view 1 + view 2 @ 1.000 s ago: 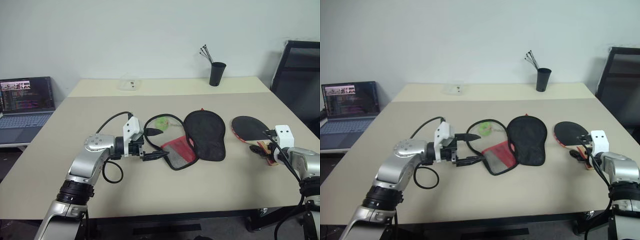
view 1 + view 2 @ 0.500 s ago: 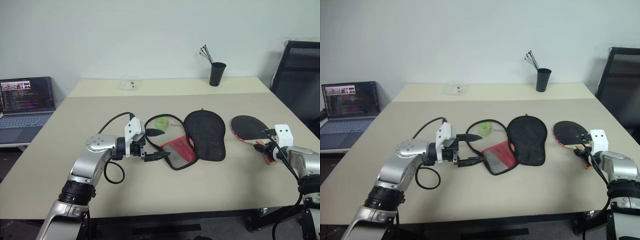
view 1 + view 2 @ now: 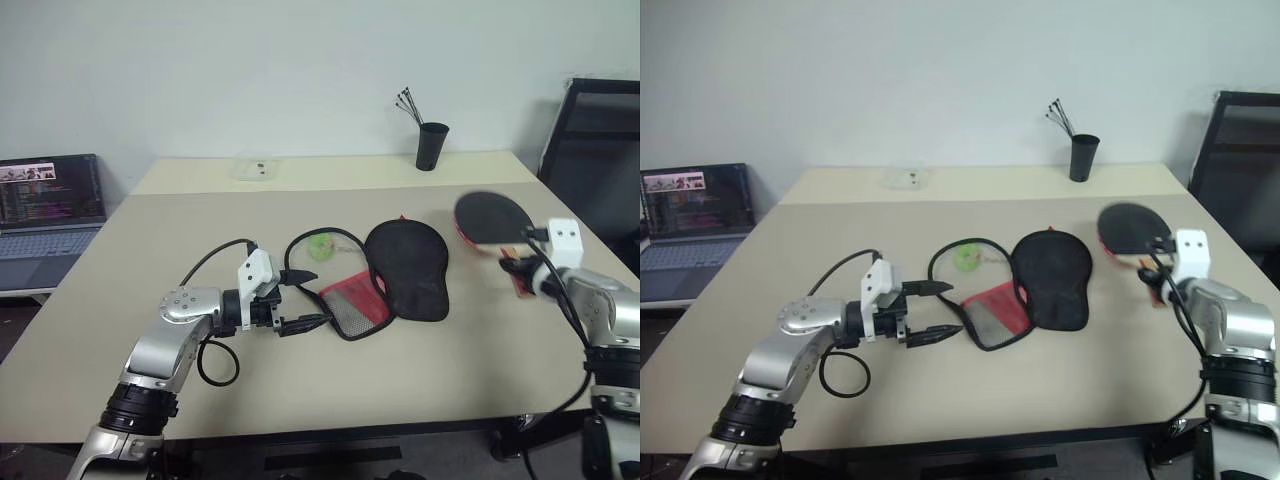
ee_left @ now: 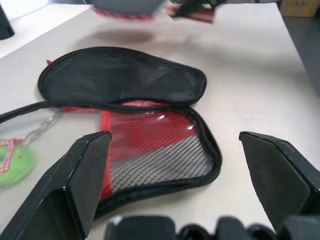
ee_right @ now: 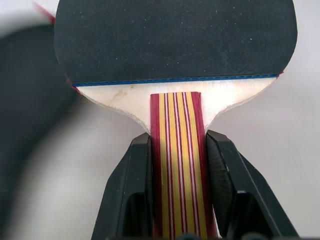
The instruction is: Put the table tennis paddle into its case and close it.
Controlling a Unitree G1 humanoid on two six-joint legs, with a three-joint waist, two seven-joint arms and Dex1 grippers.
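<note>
The table tennis paddle [image 3: 491,217] hangs above the right side of the table, black face up. My right gripper [image 5: 177,146] is shut on its striped wooden handle [image 5: 175,150], one finger on each side. The case [image 3: 405,266] lies unzipped and spread open at mid-table: a black half on the right, and a red panel with a mesh pocket [image 4: 160,155] on the left. My left gripper [image 3: 322,295] hovers open just left of the red half, its fingers pointing at it and holding nothing.
A green charm on a pale chain lies in the case's open left half. A black cup of sticks [image 3: 431,146] and a clear box [image 3: 254,168] stand at the back. There is a laptop [image 3: 50,195] at far left and a black chair [image 3: 595,150] at right.
My right gripper closed on the paddle's handle and lifted the paddle off the table, up and toward the case. The left gripper stayed open and nearly still.
</note>
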